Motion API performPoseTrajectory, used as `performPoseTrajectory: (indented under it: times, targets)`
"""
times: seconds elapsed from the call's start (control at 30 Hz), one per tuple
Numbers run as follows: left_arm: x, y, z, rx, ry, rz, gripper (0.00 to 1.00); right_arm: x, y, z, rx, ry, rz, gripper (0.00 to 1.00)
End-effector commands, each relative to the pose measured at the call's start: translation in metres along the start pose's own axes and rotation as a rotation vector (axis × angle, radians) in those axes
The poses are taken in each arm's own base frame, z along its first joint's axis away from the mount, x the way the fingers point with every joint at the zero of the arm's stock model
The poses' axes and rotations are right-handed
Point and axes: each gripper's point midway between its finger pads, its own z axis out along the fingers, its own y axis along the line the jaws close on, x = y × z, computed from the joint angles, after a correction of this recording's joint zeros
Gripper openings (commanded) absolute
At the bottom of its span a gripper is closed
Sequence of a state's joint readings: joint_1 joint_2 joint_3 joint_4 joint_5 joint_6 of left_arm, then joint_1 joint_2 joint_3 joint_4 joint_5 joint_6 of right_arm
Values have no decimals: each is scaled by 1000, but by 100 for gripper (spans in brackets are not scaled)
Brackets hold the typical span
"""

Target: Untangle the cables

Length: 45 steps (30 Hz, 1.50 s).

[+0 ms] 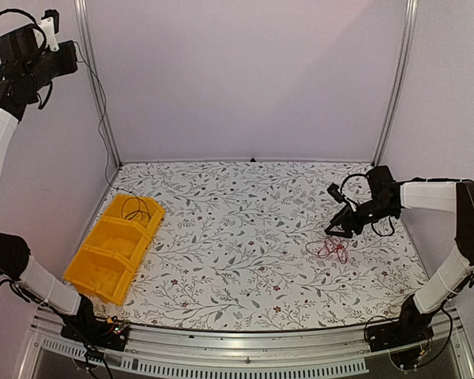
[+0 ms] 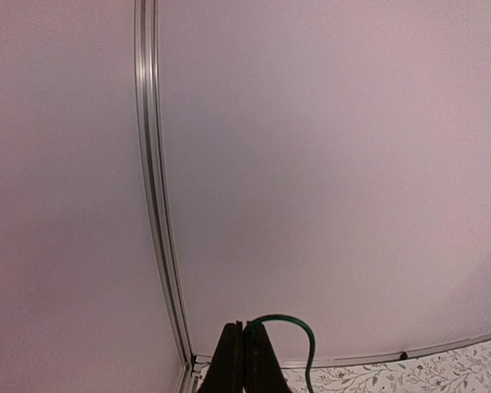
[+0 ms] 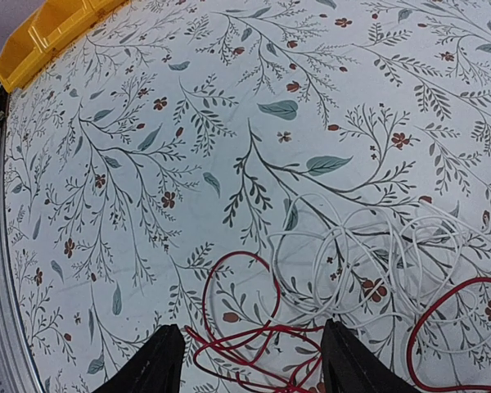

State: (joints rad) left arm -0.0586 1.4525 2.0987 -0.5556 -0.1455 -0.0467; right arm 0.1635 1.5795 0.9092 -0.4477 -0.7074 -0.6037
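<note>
The cables [image 1: 330, 250], red loops tangled with white, lie on the right side of the table [image 1: 245, 237]. They form a loose heap, spread slightly crosswise, with no clear heading. The right gripper [image 3: 251, 332] hovers over them with fingers spread, apparently set to pick one strand, which calls for a clean pinch. The left gripper [image 2: 244, 360], pressed together, is raised high.

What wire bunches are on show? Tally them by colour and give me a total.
Thin red wire tangle: 1
Thin white wire coil overlapping it: 1
Thin green wire in the shut left gripper: 1
Total: 3
</note>
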Motion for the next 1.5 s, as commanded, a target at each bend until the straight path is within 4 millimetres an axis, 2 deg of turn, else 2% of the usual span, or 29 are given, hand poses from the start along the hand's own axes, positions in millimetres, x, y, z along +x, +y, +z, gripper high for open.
performPoseTrajectory:
  times: [0.0, 0.27, 0.5, 0.63, 0.77, 0.8, 0.9, 1.03, 1.2, 1.33, 1.4, 1.47]
  targets:
    - [25, 21, 9, -61, 48, 34, 0, -4, -4, 2, 4, 3, -16, 61]
    - [69, 23, 0, -55, 122, 32, 0, -2, -4, 4, -2, 10, -16, 61]
    - [130, 20, -18, -29, 239, 17, 0, -1, -4, 5, -11, 14, -14, 61]
    - [174, 15, -29, 3, 325, -15, 0, -1, -4, 7, -17, 18, -12, 62]
    - [230, 5, -35, 53, 442, -60, 0, 1, -3, 8, -20, 24, -14, 62]
    - [243, -3, -36, 93, 470, -80, 0, 1, -3, 9, -21, 25, -14, 62]
    - [273, -17, -34, 158, 530, -146, 0, 2, -3, 9, -21, 29, -14, 62]
    - [297, -34, -25, 224, 579, -217, 0, 4, -4, 10, -16, 38, -11, 62]
    - [318, -54, -13, 244, 620, -204, 0, 5, -6, 9, -4, 44, -15, 62]
    - [348, -39, -11, 156, 698, -129, 0, 7, -6, 9, 1, 51, -15, 62]
    - [365, -27, -15, 103, 743, -72, 0, 8, -6, 10, 1, 53, -15, 62]
    - [381, -7, -21, 7, 788, 9, 0, 8, -7, 10, 1, 56, -14, 62]
